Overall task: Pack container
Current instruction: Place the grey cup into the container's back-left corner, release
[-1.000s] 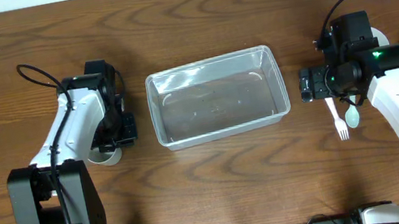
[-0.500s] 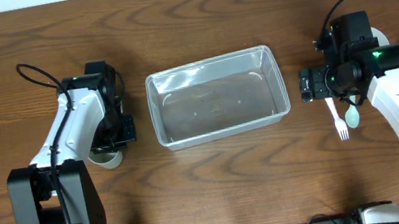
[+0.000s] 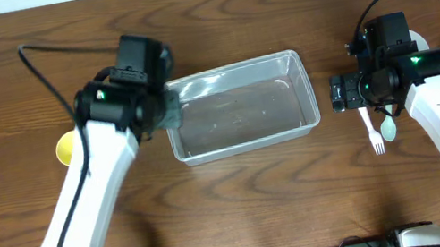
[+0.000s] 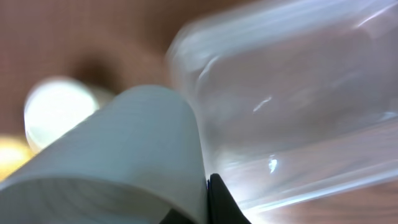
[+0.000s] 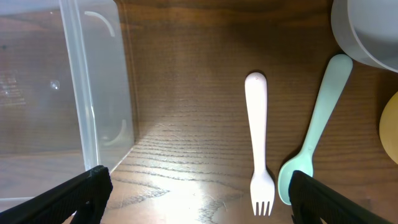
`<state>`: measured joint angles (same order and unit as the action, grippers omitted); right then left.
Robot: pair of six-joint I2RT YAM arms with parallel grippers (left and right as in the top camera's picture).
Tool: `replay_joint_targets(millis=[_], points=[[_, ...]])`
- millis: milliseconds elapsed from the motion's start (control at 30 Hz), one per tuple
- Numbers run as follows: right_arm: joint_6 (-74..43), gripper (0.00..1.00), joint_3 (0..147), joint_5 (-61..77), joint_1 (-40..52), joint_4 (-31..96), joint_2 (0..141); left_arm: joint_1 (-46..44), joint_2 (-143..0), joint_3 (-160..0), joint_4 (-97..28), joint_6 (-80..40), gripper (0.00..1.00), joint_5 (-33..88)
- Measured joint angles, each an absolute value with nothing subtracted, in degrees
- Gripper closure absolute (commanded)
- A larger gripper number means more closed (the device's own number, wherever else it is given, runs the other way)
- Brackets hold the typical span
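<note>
The brown wooden table (image 3: 243,201) has the clear container (image 3: 240,106) at its middle, standing upright with the open side up. The left gripper (image 3: 165,110) hangs over the left end of the container, and its fingers pinch a pale cup (image 4: 124,149), which is blurred in the wrist view. The right gripper (image 5: 199,202) hovers just right of the container with its fingers spread wide. Under it, a white fork (image 5: 257,137) and a light green spoon (image 5: 317,137) lie side by side on the wood.

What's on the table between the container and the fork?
Nothing. The right wrist view shows bare table between the container and the fork.
</note>
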<state>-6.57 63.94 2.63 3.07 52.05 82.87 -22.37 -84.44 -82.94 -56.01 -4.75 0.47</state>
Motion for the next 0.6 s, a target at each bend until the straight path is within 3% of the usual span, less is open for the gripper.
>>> replay_joint_targets(millis=[167,600], points=[[-6.57,0.07,63.94,2.63,3.07,52.05,82.89,-27.09,-84.9,-84.68,-53.34,-4.75,0.94,1.04],[-6.57,0.08,63.94,2.63,3.07,52.07,82.89,-26.87,-109.08,-83.48,-48.53,-4.71,0.94,1.15]])
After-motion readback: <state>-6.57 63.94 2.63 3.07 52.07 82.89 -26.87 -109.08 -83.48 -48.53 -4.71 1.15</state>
